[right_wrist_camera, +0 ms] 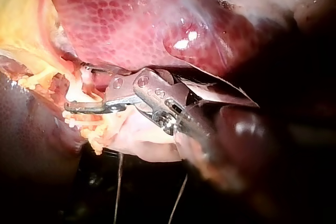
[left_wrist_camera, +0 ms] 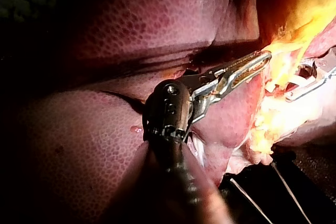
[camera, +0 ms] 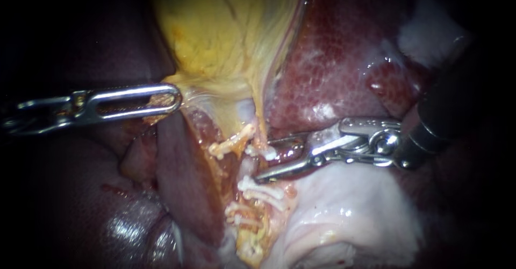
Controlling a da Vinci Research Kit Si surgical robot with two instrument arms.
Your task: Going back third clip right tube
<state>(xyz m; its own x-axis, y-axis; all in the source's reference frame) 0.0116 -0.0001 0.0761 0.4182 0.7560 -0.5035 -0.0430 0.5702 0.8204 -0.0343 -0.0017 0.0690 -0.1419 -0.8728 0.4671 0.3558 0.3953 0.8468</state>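
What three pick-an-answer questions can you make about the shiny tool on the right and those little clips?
1. Where are the right instrument's jaws?
A. among the clips
B. far from any clip
C. out of view

2. What colour are the clips?
A. blue
B. black
C. white

3. How do the right instrument's jaws stand?
A. shut flat together
B. open
C. hidden under tissue

Answers:
1 A, clips lie just beside both jaws in the endoscope view.
2 C, they show pale white against the red and yellow tissue.
3 B, a clear gap shows between the two jaws.
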